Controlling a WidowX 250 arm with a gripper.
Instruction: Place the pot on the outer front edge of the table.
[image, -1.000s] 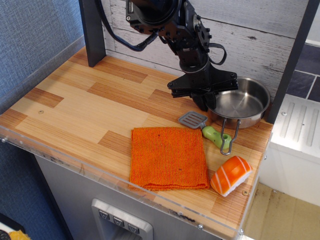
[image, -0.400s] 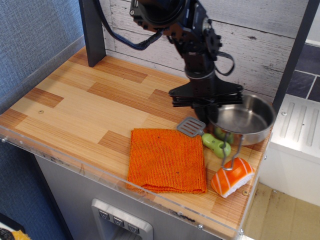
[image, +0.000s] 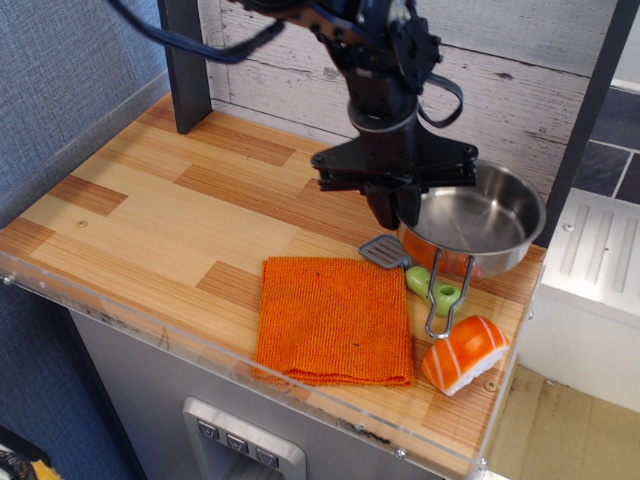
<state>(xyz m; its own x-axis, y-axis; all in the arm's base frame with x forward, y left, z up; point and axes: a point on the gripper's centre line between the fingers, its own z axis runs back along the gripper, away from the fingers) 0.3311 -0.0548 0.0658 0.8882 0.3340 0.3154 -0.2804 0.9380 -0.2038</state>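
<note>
The pot, a shallow shiny steel pan, hangs lifted above the right side of the table, tilted, with its wire loop handle dangling down over the green spatula handle. My black gripper is shut on the pot's left rim and holds it clear of the wood. The pot is above the back right of the table, behind the sushi piece.
An orange cloth lies near the front edge. A grey spatula with a green handle lies under the pot. A salmon sushi toy sits at the front right corner. A dark post stands at the back left.
The gripper has lifted the pot off the table and moved it slightly left and up. The wire handle now hangs free. The spatula and cloth shifted a little.
</note>
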